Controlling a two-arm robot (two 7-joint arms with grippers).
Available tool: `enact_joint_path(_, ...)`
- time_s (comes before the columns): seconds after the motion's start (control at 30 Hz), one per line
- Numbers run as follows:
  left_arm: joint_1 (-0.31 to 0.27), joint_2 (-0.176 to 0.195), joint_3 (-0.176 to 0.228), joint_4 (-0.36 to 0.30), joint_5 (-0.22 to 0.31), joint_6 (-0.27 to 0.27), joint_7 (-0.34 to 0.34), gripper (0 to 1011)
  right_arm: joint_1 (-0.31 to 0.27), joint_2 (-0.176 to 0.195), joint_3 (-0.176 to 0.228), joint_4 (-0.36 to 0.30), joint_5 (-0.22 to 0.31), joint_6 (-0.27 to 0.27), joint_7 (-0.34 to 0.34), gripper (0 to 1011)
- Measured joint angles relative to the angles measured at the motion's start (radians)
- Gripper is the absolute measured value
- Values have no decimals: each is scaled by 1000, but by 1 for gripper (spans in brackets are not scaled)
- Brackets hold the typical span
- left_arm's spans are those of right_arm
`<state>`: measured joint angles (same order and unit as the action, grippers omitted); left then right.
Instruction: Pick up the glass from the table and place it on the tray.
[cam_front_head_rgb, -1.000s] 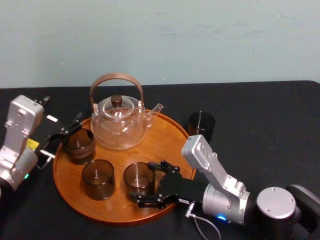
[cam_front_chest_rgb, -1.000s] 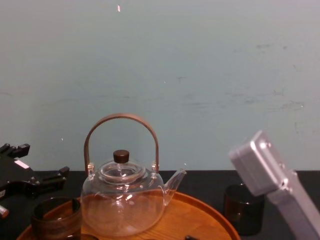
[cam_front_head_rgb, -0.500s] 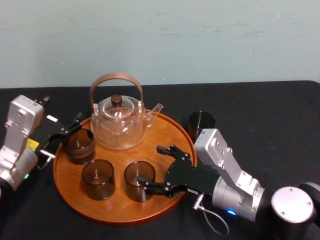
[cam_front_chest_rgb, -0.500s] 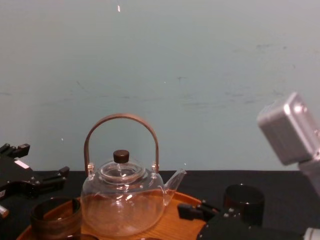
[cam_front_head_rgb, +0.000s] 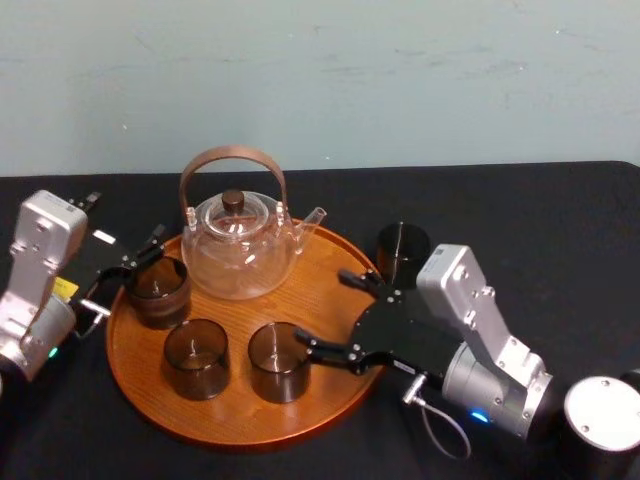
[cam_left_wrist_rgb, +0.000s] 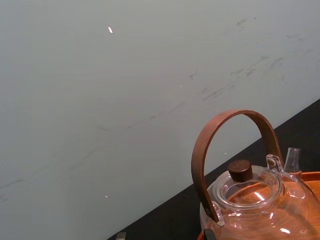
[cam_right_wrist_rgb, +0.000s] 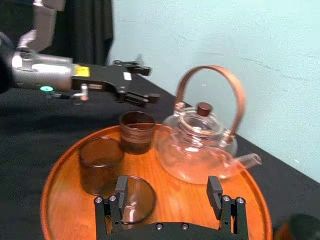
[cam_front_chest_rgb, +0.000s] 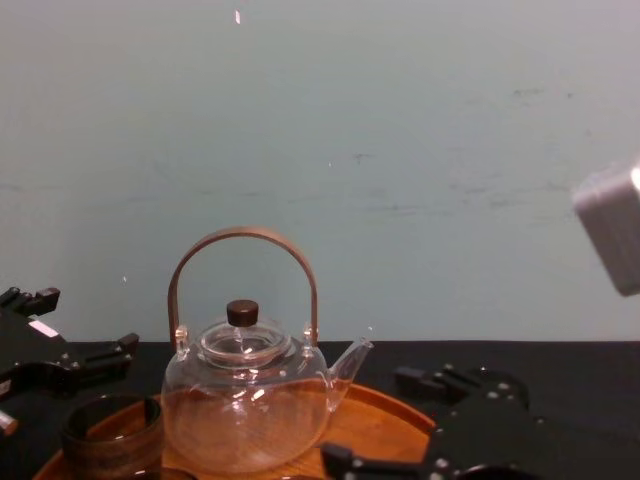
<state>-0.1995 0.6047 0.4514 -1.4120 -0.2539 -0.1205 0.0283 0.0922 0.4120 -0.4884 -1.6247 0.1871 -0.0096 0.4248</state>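
Note:
A dark glass (cam_front_head_rgb: 402, 250) stands on the black table just right of the round orange-brown tray (cam_front_head_rgb: 330, 262). Three more dark glasses sit on the tray: back left (cam_front_head_rgb: 157, 290), front left (cam_front_head_rgb: 196, 357) and front middle (cam_front_head_rgb: 279, 360). My right gripper (cam_front_head_rgb: 333, 313) hovers open and empty over the tray's right side, between the front middle glass and the table glass. In the right wrist view its fingers (cam_right_wrist_rgb: 115, 200) spread wide above the tray (cam_right_wrist_rgb: 60, 170). My left gripper (cam_front_head_rgb: 125, 275) is open at the tray's left edge, beside the back-left glass.
A clear glass teapot (cam_front_head_rgb: 238, 245) with a brown arched handle stands at the back of the tray. The black table (cam_front_head_rgb: 540, 230) runs wide to the right. A pale wall stands behind it.
My right gripper has drawn back from the front middle glass, rising and moving right toward the tray's right rim. That glass stays on the tray. The left arm has not moved.

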Motion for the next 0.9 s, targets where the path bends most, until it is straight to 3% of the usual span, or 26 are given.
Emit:
enact_joint_path(0.6, 0, 0, 0, 0, 0, 0, 0, 1001, -75, -27, 146, -15, 11, 38, -114, 1002)
enact_joint_path(0.67, 0, 0, 0, 0, 0, 0, 0, 1001, -94, -18, 168, -24, 17, 39, -118, 1002)
enact_joint_path(0.77, 0, 0, 0, 0, 0, 0, 0, 1001, -150, 23, 237, -41, 43, 35, -118, 1002)
enact_joint_path(0.9, 0, 0, 0, 0, 0, 0, 0, 1002, -170, 40, 282, -33, 63, 35, -116, 1002)
